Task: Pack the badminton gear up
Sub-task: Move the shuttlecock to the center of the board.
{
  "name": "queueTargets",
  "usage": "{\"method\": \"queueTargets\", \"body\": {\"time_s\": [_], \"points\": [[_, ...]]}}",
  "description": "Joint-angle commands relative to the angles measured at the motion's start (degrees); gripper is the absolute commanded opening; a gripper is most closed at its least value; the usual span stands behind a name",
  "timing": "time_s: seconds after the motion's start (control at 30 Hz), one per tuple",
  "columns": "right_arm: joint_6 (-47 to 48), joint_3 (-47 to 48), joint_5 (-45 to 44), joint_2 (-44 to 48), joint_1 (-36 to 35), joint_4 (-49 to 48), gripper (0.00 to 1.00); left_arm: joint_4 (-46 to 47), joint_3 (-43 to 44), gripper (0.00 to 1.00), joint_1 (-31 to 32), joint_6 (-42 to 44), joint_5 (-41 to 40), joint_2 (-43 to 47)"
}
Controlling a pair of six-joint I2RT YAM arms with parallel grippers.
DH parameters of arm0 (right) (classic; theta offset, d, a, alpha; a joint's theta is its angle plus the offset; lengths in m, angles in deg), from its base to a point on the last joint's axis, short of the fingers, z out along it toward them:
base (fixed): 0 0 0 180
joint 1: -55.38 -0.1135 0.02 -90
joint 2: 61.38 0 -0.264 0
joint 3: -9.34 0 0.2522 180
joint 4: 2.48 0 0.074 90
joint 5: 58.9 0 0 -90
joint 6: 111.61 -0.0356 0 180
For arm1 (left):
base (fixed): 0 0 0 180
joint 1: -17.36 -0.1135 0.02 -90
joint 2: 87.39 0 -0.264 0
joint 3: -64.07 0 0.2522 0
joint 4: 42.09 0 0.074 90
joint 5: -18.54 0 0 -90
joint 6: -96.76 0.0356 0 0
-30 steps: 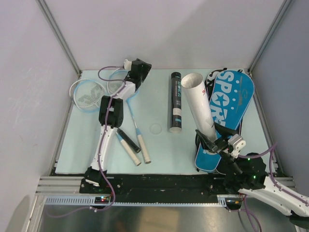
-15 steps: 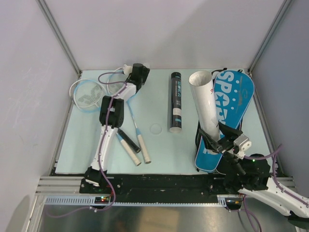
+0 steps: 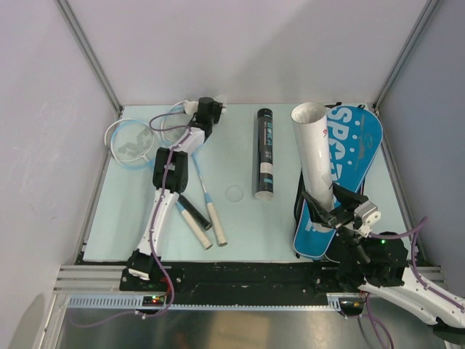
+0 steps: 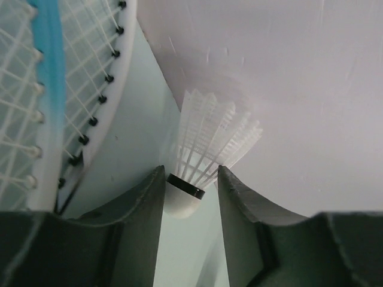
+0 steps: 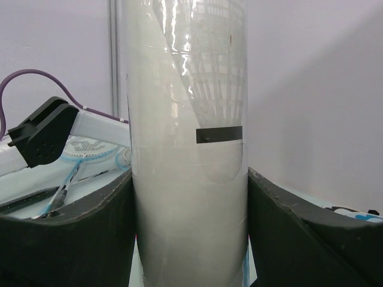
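A white feathered shuttlecock (image 4: 203, 149) lies at the back wall. My left gripper (image 4: 190, 173) (image 3: 211, 109) is open around its cork: the left finger touches the cork, and the right finger meets only the feathers. Three rackets lie beside it, their heads (image 3: 134, 142) (image 4: 72, 89) at the back left and their handles (image 3: 207, 222) toward the front. My right gripper (image 5: 189, 179) (image 3: 336, 211) is shut on a translucent white tube (image 5: 188, 119) (image 3: 316, 156), held tilted with its open mouth up. A shuttlecock shows inside it. A long black tube (image 3: 264, 153) lies mid-table.
A blue sports bag (image 3: 356, 138) lies along the right side under the white tube. A small clear round lid (image 3: 235, 193) sits left of the black tube's near end. Walls close in the back and both sides.
The left gripper's jaws have narrowed around the shuttlecock and its wrist has turned toward the back wall. The right gripper has swung the white tube more upright, its mouth moving right.
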Motion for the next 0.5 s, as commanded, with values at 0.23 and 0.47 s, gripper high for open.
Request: {"method": "queueTargets", "body": {"time_s": [0.23, 0.47], "points": [[0.4, 2.6, -1.5, -1.7, -0.3, -4.3, 0.36, 4.0, 0.0, 0.16, -0.9, -1.3, 1.3, 0.1], [0.4, 2.6, -0.6, -1.8, -0.2, -4.1, 0.36, 6.2, -9.9, 0.11, -0.7, 0.8, 6.2, 6.7]]}}
